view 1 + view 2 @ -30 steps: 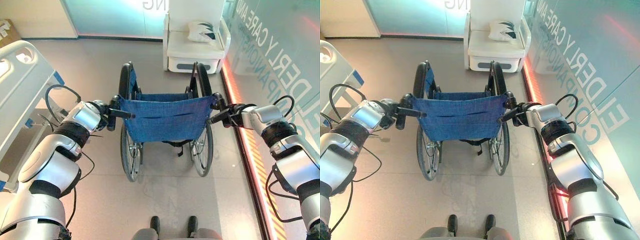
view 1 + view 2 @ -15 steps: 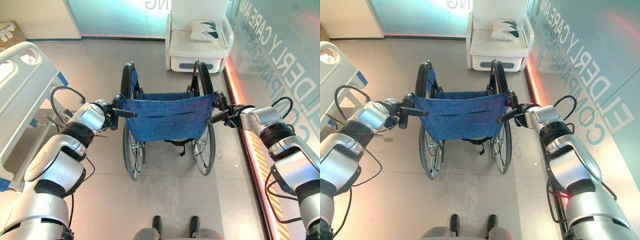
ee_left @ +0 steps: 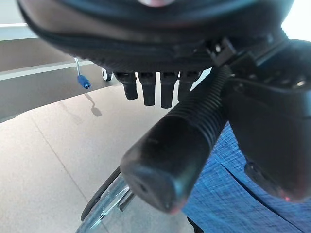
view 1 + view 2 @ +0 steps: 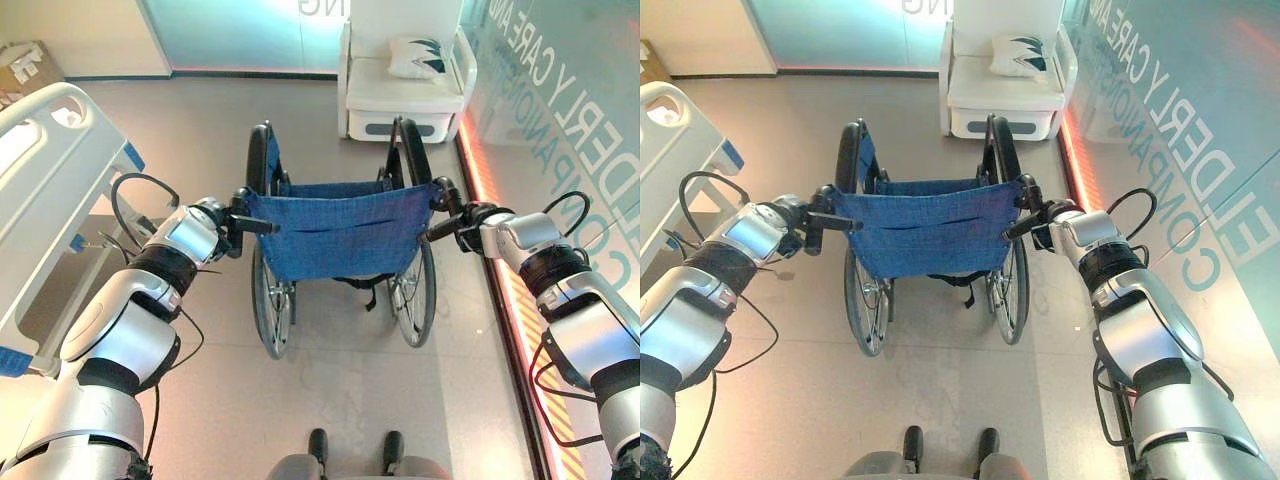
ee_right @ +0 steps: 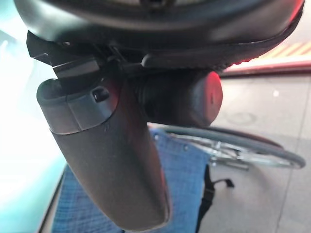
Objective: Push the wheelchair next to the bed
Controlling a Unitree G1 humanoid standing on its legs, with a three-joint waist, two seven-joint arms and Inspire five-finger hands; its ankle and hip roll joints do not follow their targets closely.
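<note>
Beyond the left hand's fingers, toward the robot's far left, the white bed (image 4: 45,190) runs along the floor with its end rail raised, well apart from the wheelchair (image 4: 338,232). The left hand (image 4: 222,222) is curled round the left push handle (image 3: 187,131); in its wrist view the ribbed black grip passes between the thumb and the row of fingers (image 3: 148,89), its blunt end sticking out past them. Just past those fingers begins the blue cloth backrest (image 4: 340,228), stretched between the two handles, with the big spoked wheels below it on either side. The wheelchair stands in mid-floor, facing away from the robot. At the backrest's other edge, the right hand (image 4: 472,224) is closed on the right push handle (image 5: 180,99), the thumb sticking out at an angle to the grip in its wrist view. Farther ahead of both sets of fingers, a white armchair (image 4: 405,85) holding a patterned cushion (image 4: 420,55) stands against a glass wall (image 4: 560,110).
</note>
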